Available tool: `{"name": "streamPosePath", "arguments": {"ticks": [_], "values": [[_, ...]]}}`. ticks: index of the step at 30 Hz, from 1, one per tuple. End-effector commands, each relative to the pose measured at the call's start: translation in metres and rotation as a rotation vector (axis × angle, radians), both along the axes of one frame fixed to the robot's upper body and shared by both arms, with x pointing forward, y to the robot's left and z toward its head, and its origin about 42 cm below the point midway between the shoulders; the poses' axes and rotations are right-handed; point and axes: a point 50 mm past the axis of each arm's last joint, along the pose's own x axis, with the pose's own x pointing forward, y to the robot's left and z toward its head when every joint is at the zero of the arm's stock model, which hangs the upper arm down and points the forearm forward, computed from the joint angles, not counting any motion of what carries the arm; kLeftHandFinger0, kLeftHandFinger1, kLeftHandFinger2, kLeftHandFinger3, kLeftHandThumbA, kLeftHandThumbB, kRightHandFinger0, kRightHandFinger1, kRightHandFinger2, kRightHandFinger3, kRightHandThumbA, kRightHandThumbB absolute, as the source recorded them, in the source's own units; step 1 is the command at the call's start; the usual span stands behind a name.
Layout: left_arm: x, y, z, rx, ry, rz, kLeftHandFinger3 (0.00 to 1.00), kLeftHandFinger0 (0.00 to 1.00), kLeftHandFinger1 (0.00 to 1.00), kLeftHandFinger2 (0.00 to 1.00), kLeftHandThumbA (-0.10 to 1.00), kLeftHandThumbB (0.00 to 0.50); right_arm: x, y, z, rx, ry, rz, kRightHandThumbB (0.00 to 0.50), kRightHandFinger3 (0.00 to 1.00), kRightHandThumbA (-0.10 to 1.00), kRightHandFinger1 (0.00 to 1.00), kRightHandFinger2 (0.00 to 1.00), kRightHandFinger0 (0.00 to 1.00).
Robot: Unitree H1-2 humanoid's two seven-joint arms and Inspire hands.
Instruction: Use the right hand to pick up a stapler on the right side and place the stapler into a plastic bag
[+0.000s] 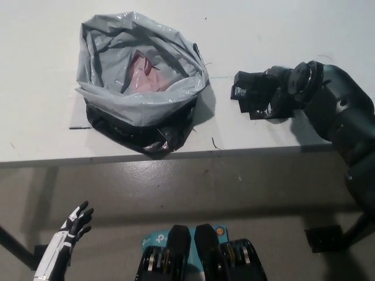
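Fingers point(82, 211) of my white left hand point(71, 227) are spread apart and hold nothing; this hand rests low at 7 o'clock, below the white desk point(293, 29). My black right hand point(287, 89) lies over the 3 o'clock end of the black metal stapler point(249, 91), which sits on the desk at 2 o'clock. Black on black, I cannot tell whether that hand has closed on it. At the stapler's 9 o'clock, near but apart, stands the open grey plastic bag point(140, 105), something pink inside.
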Motion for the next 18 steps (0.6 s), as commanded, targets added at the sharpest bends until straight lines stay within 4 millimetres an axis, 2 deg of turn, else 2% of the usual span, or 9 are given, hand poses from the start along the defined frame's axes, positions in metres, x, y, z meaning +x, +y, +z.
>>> {"name": "streamPosePath", "arguments": {"ticks": [1,4,5,8,9,10,11,16,18], "values": [[0.0028,0.0013,0.0150,0.039,-0.056,-0.042,1.00,1.00,1.00,1.00,1.00,0.050,-0.0035,0.0158,-0.0121,0.039,-0.061,0.031,0.483,1.00,0.75,1.00,1.00,1.00],[0.0036,0.0015,0.0150,0.039,-0.059,-0.039,1.00,1.00,1.00,1.00,1.00,0.034,-0.0035,0.0154,-0.0146,0.052,-0.147,0.032,0.429,1.00,0.63,1.00,1.00,1.00],[0.0042,0.0019,0.0152,0.038,-0.062,-0.040,1.00,1.00,1.00,1.00,1.00,0.026,-0.0037,0.0151,-0.0157,0.051,-0.199,0.030,0.338,1.00,0.47,1.00,1.00,1.00],[0.0046,0.0019,0.0153,0.039,-0.064,-0.042,1.00,1.00,1.00,1.00,1.00,0.025,-0.0037,0.0148,-0.0160,0.045,-0.233,0.029,0.342,1.00,0.40,1.00,1.00,0.99],[0.0048,0.0020,0.0155,0.043,-0.065,-0.043,1.00,1.00,1.00,1.00,1.00,0.020,-0.0037,0.0144,-0.0161,0.040,-0.253,0.027,0.292,1.00,0.19,0.86,0.93,0.75],[0.0049,0.0022,0.0162,0.051,-0.071,-0.045,1.00,1.00,1.00,1.00,1.00,0.009,-0.0041,0.0125,-0.0175,0.062,-0.298,0.018,0.215,0.53,-0.09,0.30,0.45,0.12],[0.0049,0.0022,0.0167,0.057,-0.071,-0.046,1.00,1.00,1.00,1.00,1.00,0.003,-0.0045,0.0111,-0.0185,0.079,-0.325,0.013,0.201,0.46,-0.10,0.27,0.45,0.04],[0.0041,0.0019,0.0156,0.061,-0.066,-0.046,1.00,1.00,1.00,1.00,1.00,0.000,-0.0052,0.0075,-0.0201,0.100,-0.374,0.008,0.207,0.57,-0.07,0.52,0.72,0.20],[0.0038,0.0018,0.0153,0.071,-0.066,-0.048,1.00,1.00,1.00,1.00,1.00,0.012,-0.0051,0.0067,-0.0200,0.086,-0.374,0.015,0.201,0.67,-0.02,0.77,0.84,0.56]]}}
